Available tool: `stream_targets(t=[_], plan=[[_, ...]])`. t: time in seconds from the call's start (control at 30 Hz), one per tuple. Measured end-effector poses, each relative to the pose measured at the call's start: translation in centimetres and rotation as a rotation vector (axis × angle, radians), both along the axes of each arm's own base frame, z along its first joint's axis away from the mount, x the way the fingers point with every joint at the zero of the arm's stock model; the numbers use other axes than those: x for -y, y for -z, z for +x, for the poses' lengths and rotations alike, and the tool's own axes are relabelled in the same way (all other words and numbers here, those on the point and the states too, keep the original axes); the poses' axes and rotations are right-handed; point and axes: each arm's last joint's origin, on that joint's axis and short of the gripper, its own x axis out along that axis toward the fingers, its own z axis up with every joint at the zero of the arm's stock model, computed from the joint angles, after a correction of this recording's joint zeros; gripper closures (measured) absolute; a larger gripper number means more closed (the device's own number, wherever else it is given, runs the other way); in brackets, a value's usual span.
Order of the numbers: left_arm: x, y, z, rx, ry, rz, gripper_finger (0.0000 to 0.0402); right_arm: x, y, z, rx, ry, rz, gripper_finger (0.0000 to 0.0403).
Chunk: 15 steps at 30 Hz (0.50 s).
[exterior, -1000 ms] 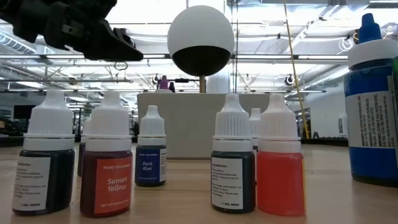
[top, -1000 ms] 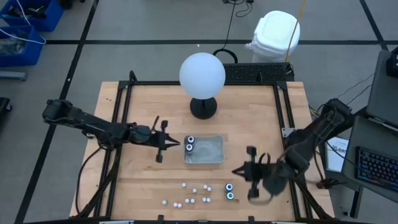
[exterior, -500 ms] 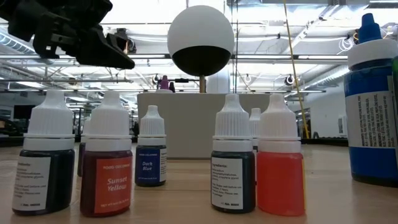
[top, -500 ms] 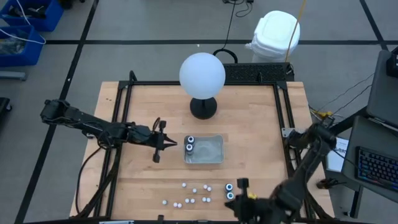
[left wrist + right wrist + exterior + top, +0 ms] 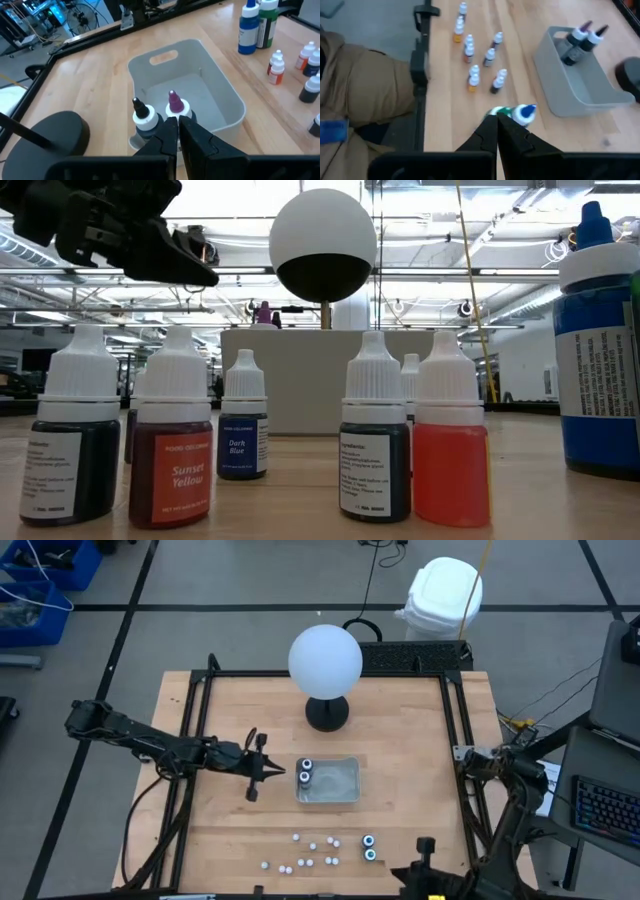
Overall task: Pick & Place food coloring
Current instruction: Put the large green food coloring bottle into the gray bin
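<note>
right gripper (image 5: 425, 858) now at lower right of the high view, over the bench near its front edge; a second ago above the two large bottles (image 5: 369, 847), since pulled back and down. fingers shut, nothing held. in its wrist view, blue and green bottles (image 5: 517, 113) just beyond the fingertips, untouched. reads as a withdrawal without a pick, or a reset before a fresh approach; both large bottles not yet moved.

small bottles (image 5: 310, 852) scattered along the lower centre of the bench, upright, close together but mostly apart. from the low view, "sunset yellow" bottle (image 5: 171, 442), a red one and two blackish ones nearest the lens.

tray (image 5: 342, 783) mid-frame, holding two dark bottles (image 5: 305, 771) side by side against its left wall; rest of the tray bare. two placed, the bulk outstanding: early in the task.

left gripper (image 5: 268, 772) just left of the tray, hardly shifted over the last second, fingers closed and empty, pointing at the two bottles inside (image 5: 157, 114).

globe (image 5: 325, 659) at upper centre, behind the tray.
</note>
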Motion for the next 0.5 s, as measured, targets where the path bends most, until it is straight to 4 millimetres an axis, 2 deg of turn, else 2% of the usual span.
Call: stream_targets(t=[0.23, 0.37, 0.5], plan=[[0.0, -0.1, 0.0, 0.009, -0.001, -0.004, 0.0376, -1.1, 2.5, 0.4, 0.203, -0.065, -0.101, 0.0396], [0.0, -0.4, 0.1, 0.039, -0.005, -0.029, 0.0376, -1.1, 3.2, 1.0, 0.287, -0.054, -0.156, 0.0361], [0.0, -0.4, 0.1, 0.039, -0.009, -0.039, 0.0376, -1.1, 3.7, 1.8, 0.346, -0.014, -0.123, 0.0314]])
